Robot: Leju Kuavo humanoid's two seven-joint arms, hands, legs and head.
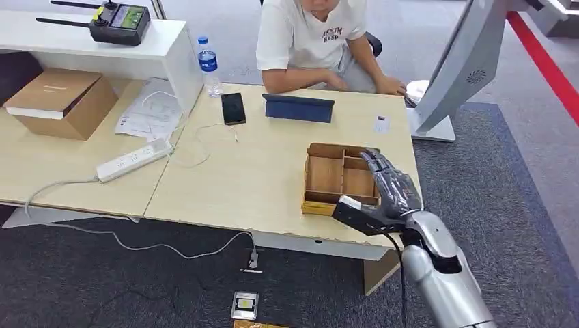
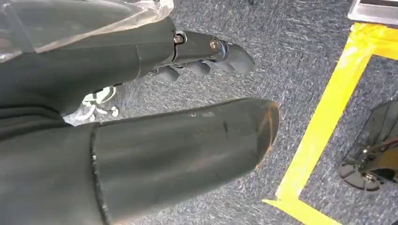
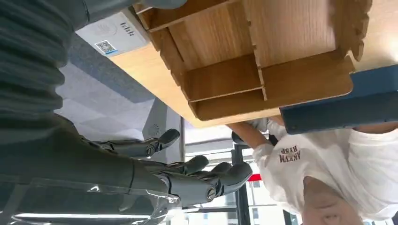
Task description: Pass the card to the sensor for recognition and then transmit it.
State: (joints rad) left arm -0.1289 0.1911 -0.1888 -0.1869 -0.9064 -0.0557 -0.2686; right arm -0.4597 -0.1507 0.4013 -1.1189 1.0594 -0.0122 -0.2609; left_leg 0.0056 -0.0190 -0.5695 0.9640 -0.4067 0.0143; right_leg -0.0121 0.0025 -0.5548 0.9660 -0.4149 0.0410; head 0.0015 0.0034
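My head view looks down on the wooden tray (image 1: 339, 179), shared close-up with my right wrist view (image 3: 263, 70); my left wrist view faces carpet (image 2: 300, 56).

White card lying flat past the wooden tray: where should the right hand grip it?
Its edges, pinched across the narrow width from above. The white card lies flat on the table, offering no raised part, and the wooden tray stands between it and the right hand, so a low approach from the robot's side looks blocked.
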